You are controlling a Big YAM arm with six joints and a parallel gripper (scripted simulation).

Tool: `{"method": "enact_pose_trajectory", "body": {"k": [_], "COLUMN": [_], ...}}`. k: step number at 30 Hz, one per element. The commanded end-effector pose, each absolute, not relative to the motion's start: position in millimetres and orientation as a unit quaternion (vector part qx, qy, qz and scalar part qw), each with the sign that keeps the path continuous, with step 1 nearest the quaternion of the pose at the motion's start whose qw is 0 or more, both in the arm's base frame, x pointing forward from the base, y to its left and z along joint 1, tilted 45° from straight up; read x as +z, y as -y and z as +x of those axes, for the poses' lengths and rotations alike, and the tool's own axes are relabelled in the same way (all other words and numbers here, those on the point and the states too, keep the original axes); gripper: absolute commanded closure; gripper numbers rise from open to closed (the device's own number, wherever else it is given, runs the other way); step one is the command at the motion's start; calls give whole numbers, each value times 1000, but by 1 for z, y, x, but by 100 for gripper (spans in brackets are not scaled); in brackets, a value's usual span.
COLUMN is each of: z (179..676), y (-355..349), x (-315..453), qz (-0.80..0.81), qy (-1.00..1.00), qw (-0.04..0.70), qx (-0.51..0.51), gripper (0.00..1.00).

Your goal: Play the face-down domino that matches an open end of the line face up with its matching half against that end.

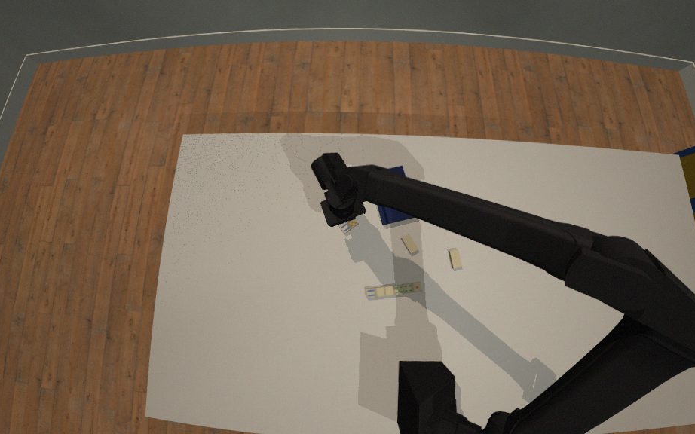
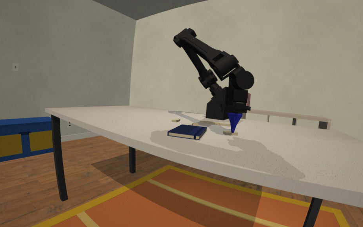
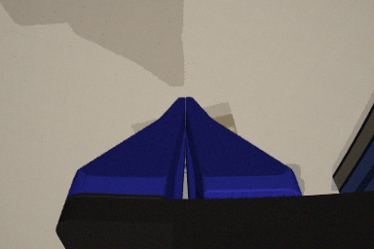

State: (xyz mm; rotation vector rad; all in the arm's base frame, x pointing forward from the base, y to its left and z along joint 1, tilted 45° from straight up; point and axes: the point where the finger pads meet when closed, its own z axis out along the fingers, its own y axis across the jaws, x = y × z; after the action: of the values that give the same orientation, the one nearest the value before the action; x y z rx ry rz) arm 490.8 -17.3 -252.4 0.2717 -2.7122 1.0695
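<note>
The line of face-up dominoes lies flat near the table's middle, with a blue-marked half at its left end and green and red pips toward its right end. A loose domino lies face up with blue marks, just under my gripper. My blue fingers are shut, empty, tips down on or just above this domino, which shows as a pale edge in the wrist view. Two face-down cream dominoes lie apart to the right, one nearer the book, one farther right.
A dark blue book lies flat just right of the gripper, partly under the arm; it also shows in the exterior view. The arm's base stands at the table's near edge. A blue and yellow cabinet stands off the table.
</note>
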Motion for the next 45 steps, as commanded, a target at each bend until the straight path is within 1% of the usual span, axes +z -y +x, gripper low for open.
{"method": "enact_pose_trajectory", "body": {"k": [1, 5, 6, 15, 22, 23, 32, 39, 40, 45], "z": [504, 504, 496, 504, 504, 496, 504, 504, 497, 506], "y": [-4, -4, 12, -7, -7, 10, -10, -10, 2, -35], "x": [-239, -239, -248, -239, -239, -248, -239, -239, -243, -209], "qz": [95, 95, 94, 98, 98, 96, 101, 101, 98, 99], "qy": [924, 924, 922, 924, 924, 922, 923, 923, 921, 923], "qw": [78, 78, 99, 78, 78, 98, 78, 78, 97, 86], "qx": [362, 362, 363, 362, 362, 363, 363, 363, 363, 363], "gripper": [100, 100, 100, 100, 100, 100, 100, 100, 100, 100]}}
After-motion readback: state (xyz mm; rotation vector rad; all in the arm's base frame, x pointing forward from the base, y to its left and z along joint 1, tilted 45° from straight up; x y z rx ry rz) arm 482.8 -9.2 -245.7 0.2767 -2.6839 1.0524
